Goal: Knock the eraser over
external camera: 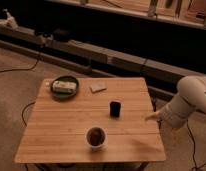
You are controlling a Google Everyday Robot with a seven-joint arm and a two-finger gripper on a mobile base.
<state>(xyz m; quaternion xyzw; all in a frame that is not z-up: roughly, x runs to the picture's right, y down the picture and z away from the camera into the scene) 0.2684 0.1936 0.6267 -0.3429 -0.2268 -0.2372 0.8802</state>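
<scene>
A small dark block, apparently the eraser, stands upright near the middle of the wooden table. My white arm reaches in from the right. The gripper is at the table's right edge, level with the eraser and some way to its right, not touching it.
A dark green plate with a pale item on it sits at the table's back left. A flat pale pad lies beside it. A white cup with dark contents stands near the front. Cables run on the floor; a long low ledge runs behind.
</scene>
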